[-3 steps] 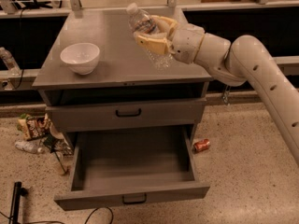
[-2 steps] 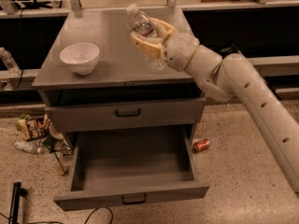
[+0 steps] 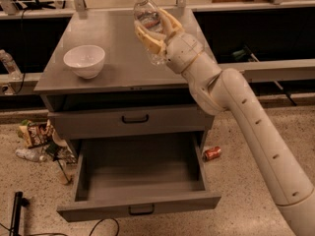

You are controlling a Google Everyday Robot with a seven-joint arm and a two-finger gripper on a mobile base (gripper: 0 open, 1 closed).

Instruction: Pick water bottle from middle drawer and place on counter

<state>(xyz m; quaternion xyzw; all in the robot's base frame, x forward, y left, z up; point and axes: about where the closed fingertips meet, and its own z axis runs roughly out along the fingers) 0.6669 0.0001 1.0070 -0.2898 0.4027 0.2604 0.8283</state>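
Since the earlier frame the water bottle (image 3: pixel 146 14) has climbed higher in the view, its white cap now near the top edge, and the arm (image 3: pixel 246 117) now reaches up from the lower right corner rather than in from the right side. The pincer (image 3: pixel 158 31) is over the right half of the tabletop (image 3: pixel 113 38), pinching the water bottle around its lower body. One tan finger sits in front of the bottle and the other behind it. The bottle leans, with its cap toward the upper left. Its clear base shows just below the fingers (image 3: pixel 147 39), over the grey surface; whether it touches the tabletop cannot be told.

A white bowl (image 3: pixel 84 60) stands upright on the left part of the tabletop, well apart from the bottle. Below the top, the upper drawer (image 3: pixel 98 122) is closed, its black handle in the middle. Under it the middle drawer (image 3: pixel 172 205) is pulled out, showing a bare grey tray. On the speckled floor a red can (image 3: pixel 212 153) lies on its side just beside the right wall of the drawer, and some wrappers (image 3: pixel 35 134) lie to the left of the cabinet.
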